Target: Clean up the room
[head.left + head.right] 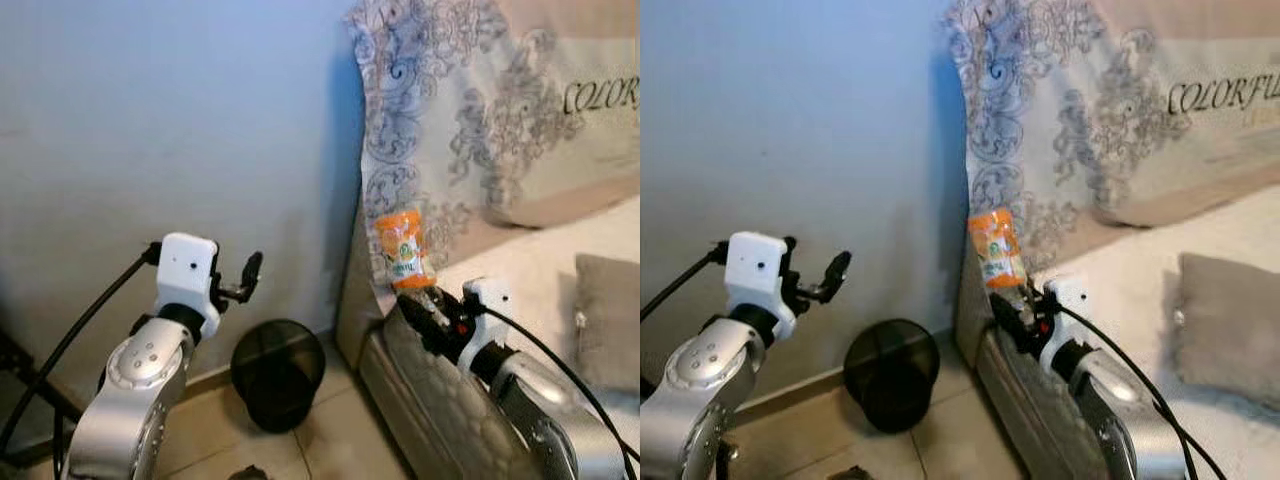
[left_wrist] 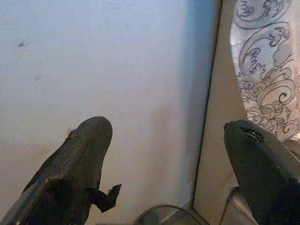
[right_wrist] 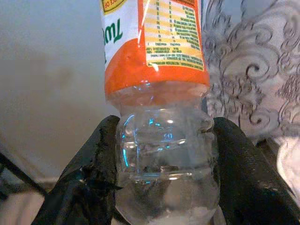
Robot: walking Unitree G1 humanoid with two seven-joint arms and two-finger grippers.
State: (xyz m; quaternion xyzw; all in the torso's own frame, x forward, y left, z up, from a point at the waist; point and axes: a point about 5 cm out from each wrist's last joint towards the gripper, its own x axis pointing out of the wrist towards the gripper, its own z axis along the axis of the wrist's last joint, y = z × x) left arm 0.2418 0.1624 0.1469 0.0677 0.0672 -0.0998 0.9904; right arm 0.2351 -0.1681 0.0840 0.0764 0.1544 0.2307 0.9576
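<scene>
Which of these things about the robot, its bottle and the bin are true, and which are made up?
1. The right tool holds a bottle with an orange label. True.
2. The left tool is also holding a bottle. False: it is open and holds nothing.
3. A black mesh bin stands on the floor by the wall. True.
4. The bottle is already in the bin. False: it is up in the right tool, beside the bed.
5. The bin lies tipped on its side. False: it stands upright.
</scene>
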